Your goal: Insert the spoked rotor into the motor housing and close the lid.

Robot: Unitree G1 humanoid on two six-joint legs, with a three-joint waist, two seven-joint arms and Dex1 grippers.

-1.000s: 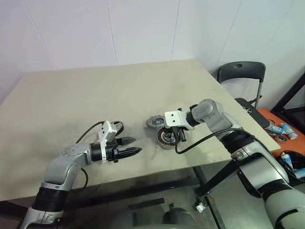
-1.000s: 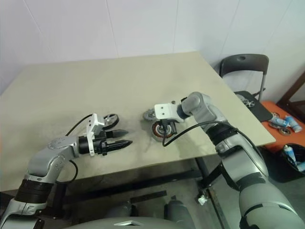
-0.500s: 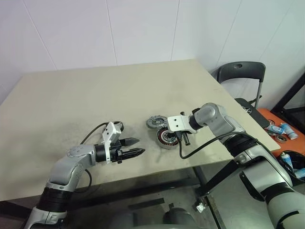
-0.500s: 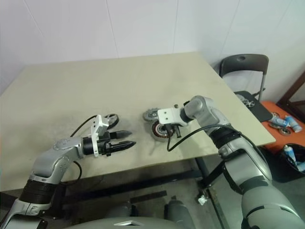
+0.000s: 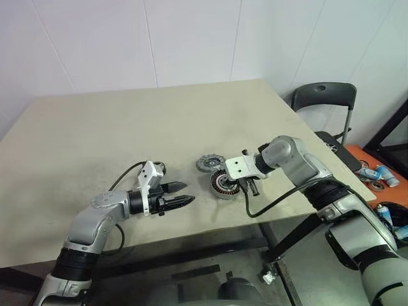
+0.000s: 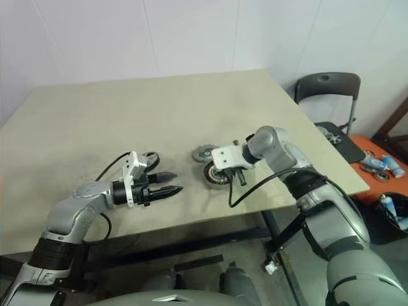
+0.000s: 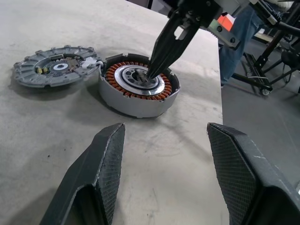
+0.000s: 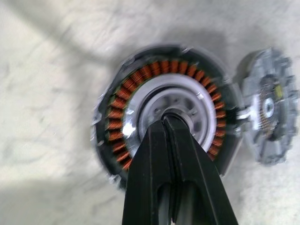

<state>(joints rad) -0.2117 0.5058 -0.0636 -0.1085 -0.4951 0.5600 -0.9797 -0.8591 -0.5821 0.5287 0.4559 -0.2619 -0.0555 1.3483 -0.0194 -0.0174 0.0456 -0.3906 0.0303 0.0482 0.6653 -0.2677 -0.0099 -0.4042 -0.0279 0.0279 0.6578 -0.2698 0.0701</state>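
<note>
Poking closed right jaws into the silver hub of the motor housing, mid-counter, probably to steady or centre it. Lid touches housing at its 10 o'clock; spoked rotor waits behind left jaws, wide, empty.

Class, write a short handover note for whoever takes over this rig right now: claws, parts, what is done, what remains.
Left claw: open, empty, above the table; spoked rotor lies just beyond it.
Right claw: shut, empty, tips down at the silver centre of the motor housing.
Lid: flat on the table beside the housing.
Done: nothing yet; housing open.
Left: insert rotor, close lid.
</note>
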